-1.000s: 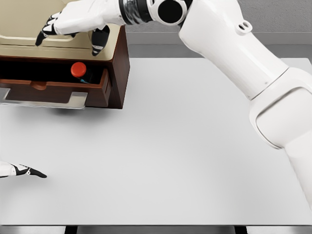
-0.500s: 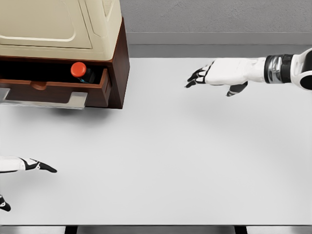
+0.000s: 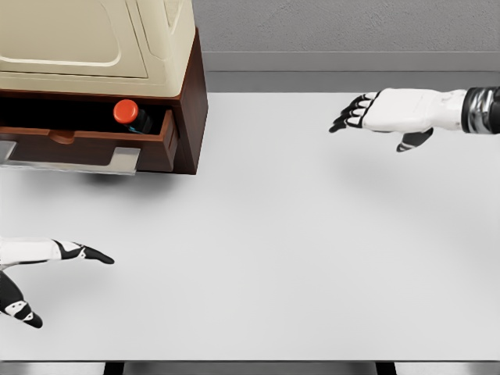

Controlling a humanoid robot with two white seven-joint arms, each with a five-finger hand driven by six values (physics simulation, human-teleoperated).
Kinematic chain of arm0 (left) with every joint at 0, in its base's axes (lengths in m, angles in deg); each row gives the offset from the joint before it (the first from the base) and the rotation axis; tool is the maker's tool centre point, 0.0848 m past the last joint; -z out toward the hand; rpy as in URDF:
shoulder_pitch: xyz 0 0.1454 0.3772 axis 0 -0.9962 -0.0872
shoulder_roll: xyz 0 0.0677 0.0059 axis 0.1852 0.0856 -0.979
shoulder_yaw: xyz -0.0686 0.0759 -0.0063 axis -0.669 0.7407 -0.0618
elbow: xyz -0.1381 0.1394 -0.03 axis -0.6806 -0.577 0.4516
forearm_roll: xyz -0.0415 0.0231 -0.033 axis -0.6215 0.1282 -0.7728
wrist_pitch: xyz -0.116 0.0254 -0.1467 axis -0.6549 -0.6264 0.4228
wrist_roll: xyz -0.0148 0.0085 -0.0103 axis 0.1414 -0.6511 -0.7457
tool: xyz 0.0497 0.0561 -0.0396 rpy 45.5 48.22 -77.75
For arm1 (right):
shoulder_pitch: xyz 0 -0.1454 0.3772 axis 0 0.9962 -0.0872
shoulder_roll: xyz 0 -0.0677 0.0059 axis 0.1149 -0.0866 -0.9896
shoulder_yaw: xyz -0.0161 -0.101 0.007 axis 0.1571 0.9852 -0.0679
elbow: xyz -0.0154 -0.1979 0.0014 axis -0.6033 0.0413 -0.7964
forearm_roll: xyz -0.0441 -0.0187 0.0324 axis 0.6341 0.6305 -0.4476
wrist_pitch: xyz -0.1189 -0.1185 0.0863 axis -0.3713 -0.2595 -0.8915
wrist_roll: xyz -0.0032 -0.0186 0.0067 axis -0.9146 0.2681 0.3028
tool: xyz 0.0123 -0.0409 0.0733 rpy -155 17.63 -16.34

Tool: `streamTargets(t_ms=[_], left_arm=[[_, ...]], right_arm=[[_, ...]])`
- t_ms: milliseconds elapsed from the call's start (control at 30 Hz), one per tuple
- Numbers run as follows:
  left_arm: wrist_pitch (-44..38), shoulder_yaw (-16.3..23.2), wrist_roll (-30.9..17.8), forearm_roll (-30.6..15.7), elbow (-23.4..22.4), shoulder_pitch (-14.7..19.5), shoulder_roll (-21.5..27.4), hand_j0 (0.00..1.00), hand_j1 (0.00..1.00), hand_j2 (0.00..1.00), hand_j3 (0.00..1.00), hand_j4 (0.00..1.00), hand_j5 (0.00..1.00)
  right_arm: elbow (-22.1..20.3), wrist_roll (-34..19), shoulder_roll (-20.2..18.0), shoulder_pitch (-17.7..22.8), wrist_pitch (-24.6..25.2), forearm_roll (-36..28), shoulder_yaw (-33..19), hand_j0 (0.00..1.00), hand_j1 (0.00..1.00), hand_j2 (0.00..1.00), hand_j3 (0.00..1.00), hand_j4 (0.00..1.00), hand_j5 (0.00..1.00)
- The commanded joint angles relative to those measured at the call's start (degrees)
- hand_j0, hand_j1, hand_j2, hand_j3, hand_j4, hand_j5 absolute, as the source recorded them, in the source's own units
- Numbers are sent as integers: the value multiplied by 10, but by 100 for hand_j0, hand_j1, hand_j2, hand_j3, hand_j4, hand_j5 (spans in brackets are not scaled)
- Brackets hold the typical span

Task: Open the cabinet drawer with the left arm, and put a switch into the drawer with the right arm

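White tabletop (image 3: 273, 258) filling most of the head view, bare across its middle, with a grey wall band along the far edge. Cabinet (image 3: 101, 47) at the upper left, cream panelled top over dark brown sides, standing on the tabletop's far left corner. Drawer (image 3: 94, 144) pulled out toward the camera, brown front with a small half-round finger notch in its top edge, pale metallic strip showing beneath its lower edge. Right hand (image 3: 383, 113) coming in from the right edge at upper right, white palm and black-tipped fingers stretched out flat and slightly spread toward the left, thumb hanging below, holding nothing, hovering above the tabletop well apart from the cabinet. Left hand (image 3: 47, 262) at the lower left edge, only partly in frame, one white finger with black tip pointing right, another reaching down toward the bottom edge, fingers spread and empty, well apart from the drawer. Switch (image 3: 127, 114) inside the open drawer, at its right end near the inner side wall, round red button on top of a dark body, lower part hidden behind the drawer front.
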Motion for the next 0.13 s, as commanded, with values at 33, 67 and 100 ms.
streamTargets(t_ms=[33, 67, 100], left_arm=[[-1, -1, 0, -11, 1, 0, -7, 100, 100, 100, 100, 100, 100], [-1, -1, 0, -11, 1, 0, -7, 100, 100, 100, 100, 100, 100], [-1, 0, 0, -11, 1, 0, -7, 100, 100, 100, 100, 100, 100]], right_arm=[[0, 0, -1, 0, 1, -2, -1, 100, 100, 100, 100, 100, 100], [0, 0, -1, 0, 1, -2, 0, 100, 100, 100, 100, 100, 100], [0, 0, -1, 3, 1, -2, 0, 100, 100, 100, 100, 100, 100]])
